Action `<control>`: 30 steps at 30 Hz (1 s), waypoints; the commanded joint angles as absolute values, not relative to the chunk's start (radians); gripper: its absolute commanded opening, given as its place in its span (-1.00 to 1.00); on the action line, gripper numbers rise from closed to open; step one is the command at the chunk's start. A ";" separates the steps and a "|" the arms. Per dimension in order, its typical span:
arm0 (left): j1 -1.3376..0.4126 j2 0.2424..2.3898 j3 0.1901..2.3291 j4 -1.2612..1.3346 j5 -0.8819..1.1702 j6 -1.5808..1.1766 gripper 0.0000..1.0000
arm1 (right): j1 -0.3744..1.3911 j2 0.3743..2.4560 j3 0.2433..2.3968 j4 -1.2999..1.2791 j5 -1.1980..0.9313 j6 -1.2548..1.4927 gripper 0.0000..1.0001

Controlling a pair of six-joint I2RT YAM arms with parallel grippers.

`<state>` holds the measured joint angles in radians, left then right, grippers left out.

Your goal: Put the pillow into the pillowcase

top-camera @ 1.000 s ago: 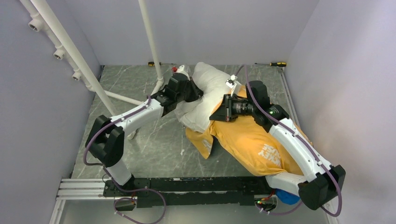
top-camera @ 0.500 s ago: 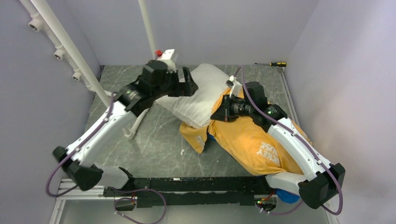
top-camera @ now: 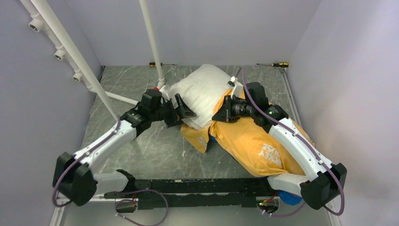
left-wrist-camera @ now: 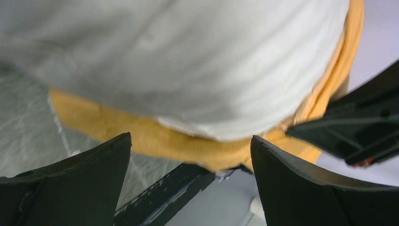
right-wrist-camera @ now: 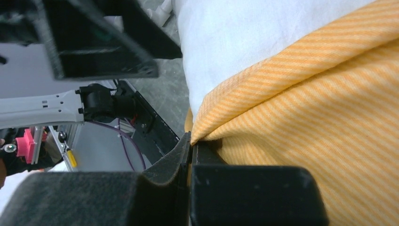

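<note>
The pillowcase [top-camera: 256, 141] lies on the counter [top-camera: 150, 146] with its yellow-orange side up and white lettering near the right arm's base. It holds the pillow's near-right part. The rest of the pillow [top-camera: 200, 89] sticks out of the mouth, bare and white, towards the far left. The mouth's lower lip sags onto the counter below the bare part, in a folded yellow flap.

The pillow's long axis runs on a diagonal, from the far-left middle of the counter down to the near-right corner. The open end of the pillowcase faces far-left along the same line. The filled case bulges under the right arm.

The right gripper [right-wrist-camera: 190, 141] is pinched together on the upper hem of the pillowcase, just where the yellow cloth meets the white pillow.

The left gripper [left-wrist-camera: 190, 137] has its fingers spread wide and grips nothing. It faces the pillow's bare near-left edge above the yellow lip. I cannot tell if it touches the pillow.
</note>
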<state>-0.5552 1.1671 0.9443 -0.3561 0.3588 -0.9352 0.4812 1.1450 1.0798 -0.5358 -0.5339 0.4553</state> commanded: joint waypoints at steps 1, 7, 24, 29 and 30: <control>-0.537 1.289 0.913 0.077 0.516 -1.054 0.96 | 0.480 1.143 1.128 -0.426 -0.554 0.463 -1.00; -0.560 1.482 0.973 0.328 0.652 -1.083 -0.26 | 0.480 1.172 1.165 -0.410 -0.630 0.487 -1.00; -0.849 1.510 0.966 0.616 0.570 -1.034 -1.00 | 0.496 1.363 1.406 0.028 -0.910 0.799 -1.00; -0.947 1.537 0.995 0.739 0.550 -0.928 -1.00 | 0.497 1.473 1.590 -0.119 -0.882 0.692 -1.00; -0.963 1.524 0.996 0.738 0.530 -0.895 -1.00 | 0.496 1.501 1.639 -0.173 -0.866 0.662 -1.00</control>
